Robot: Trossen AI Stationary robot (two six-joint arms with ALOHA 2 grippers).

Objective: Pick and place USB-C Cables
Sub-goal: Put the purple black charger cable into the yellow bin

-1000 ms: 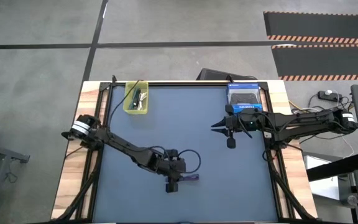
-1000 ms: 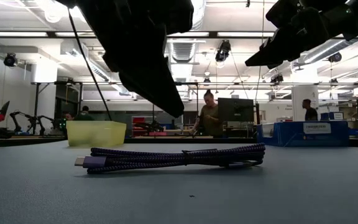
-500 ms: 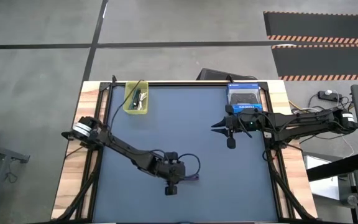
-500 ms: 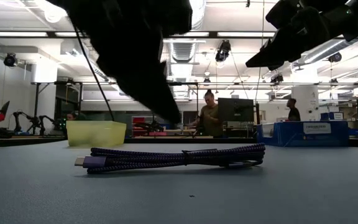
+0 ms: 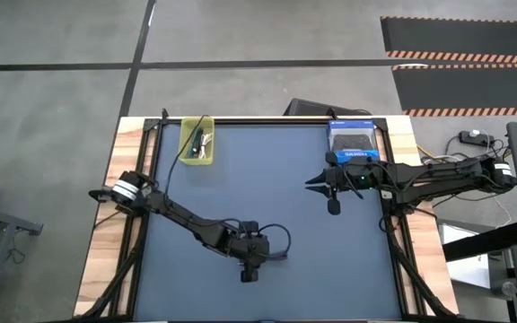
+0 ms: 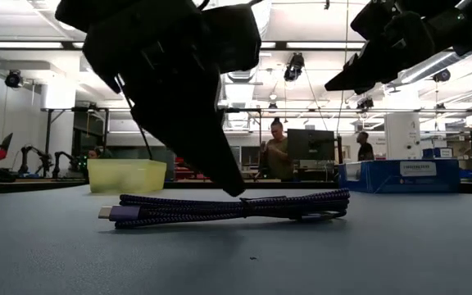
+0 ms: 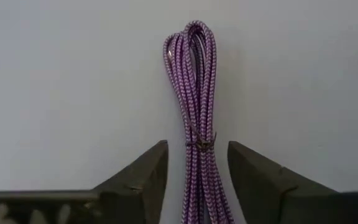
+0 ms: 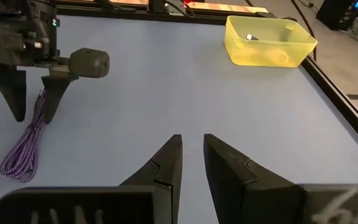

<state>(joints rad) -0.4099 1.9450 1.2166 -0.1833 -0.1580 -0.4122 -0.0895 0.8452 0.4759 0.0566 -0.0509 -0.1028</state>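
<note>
A purple braided USB-C cable (image 7: 196, 93), bundled with a tie, lies flat on the blue-grey mat near the table's near edge (image 5: 278, 257) (image 6: 228, 207) (image 8: 27, 146). My left gripper (image 7: 197, 155) (image 5: 257, 257) (image 6: 234, 190) points down over it, open. One finger stands on each side of the bundle at the tie, with a gap to the cable on both sides. Other cable bundles (image 5: 200, 142) lie in the yellow bin (image 5: 189, 151) at the far left. My right gripper (image 8: 191, 140) (image 5: 312, 186) waits raised at the right, open by a narrow gap.
The yellow bin (image 6: 127, 174) (image 8: 271, 40) stands at the table's far left corner and a blue box (image 5: 352, 142) (image 6: 408, 174) at the far right. Wooden borders edge the mat. People (image 6: 275, 152) stand in the room behind.
My left gripper has come down toward the purple cable, its fingertips now just above the mat on either side of the bundle. The cable has stayed where it was.
</note>
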